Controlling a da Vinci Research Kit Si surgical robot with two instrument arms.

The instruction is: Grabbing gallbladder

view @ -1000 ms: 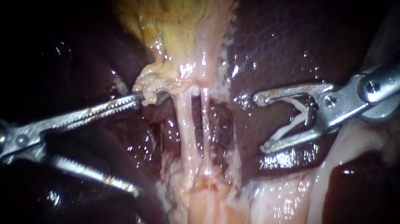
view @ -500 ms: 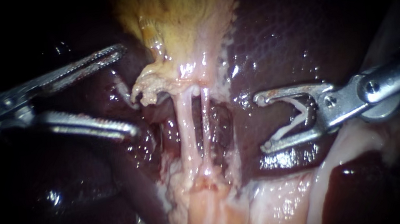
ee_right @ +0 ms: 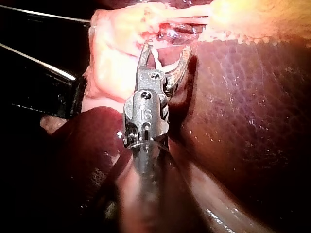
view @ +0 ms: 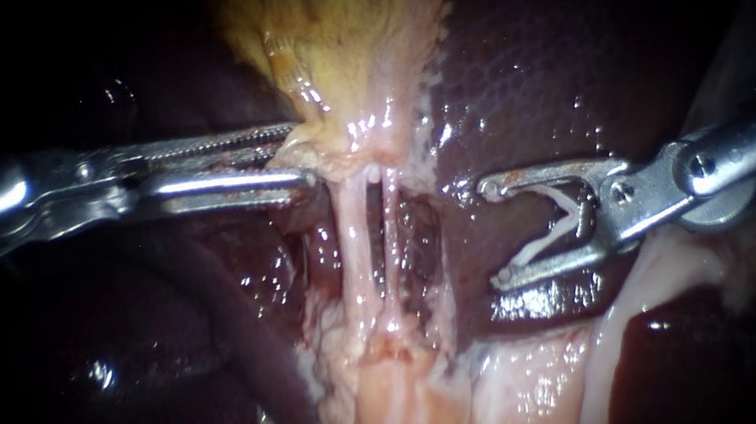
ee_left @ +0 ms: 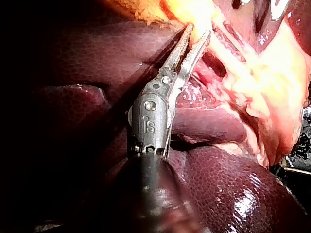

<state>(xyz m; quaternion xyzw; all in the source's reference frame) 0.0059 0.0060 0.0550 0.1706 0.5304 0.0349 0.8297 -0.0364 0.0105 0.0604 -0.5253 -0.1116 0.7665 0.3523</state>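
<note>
The yellow gallbladder (view: 347,25) hangs at the top centre and narrows into pale tissue. Two thin pale tubes (view: 352,234) run down from it side by side. My left instrument (view: 300,154) lies level from the left, and its toothed jaws are still partly open around the gallbladder's pale lower left edge. In the left wrist view its jaw tips (ee_left: 197,31) stand apart at the yellow tissue (ee_left: 194,9). My right instrument (view: 496,232) stands right of the tubes over the liver, apart from them. Its jaws are open, with a white V-shaped piece in their throat, as the right wrist view (ee_right: 166,48) also shows.
Dark red liver (view: 550,50) surrounds the gallbladder on both sides. Pale fatty tissue (view: 399,400) spreads below the tubes and off to the lower right. A dark rounded liver fold (ee_left: 209,126) lies beside the left instrument's jaws.
My left instrument's jaws stood wide open left of the gallbladder's edge. They have moved right and narrowed around that edge. The right instrument has not moved.
</note>
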